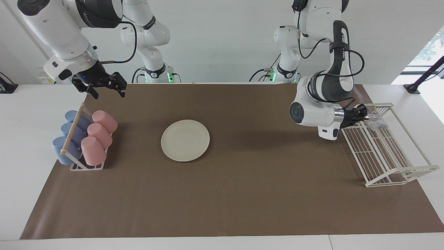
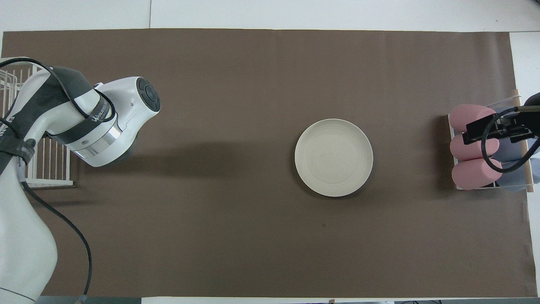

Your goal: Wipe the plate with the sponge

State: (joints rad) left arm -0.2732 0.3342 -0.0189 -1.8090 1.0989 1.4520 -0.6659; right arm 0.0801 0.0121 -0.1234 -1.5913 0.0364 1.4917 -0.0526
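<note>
My table (image 1: 20,146) is white, and 1 brown mat (image 1: 242,201) covers most of its top. A plain white wall (image 1: 225,38) rises where I stand. At my left arm's end a window (image 1: 430,48) lets in daylight, with green leaves showing outside. Soft shadows lie across the mat.

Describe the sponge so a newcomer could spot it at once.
Start at the white wire rack at the left arm's end of the table. At its end nearer the robots, the left gripper is shut on the sponge, holding it over the rack. It is a small, silvery, glittery pad, unlike the plain white wires around it.
</note>
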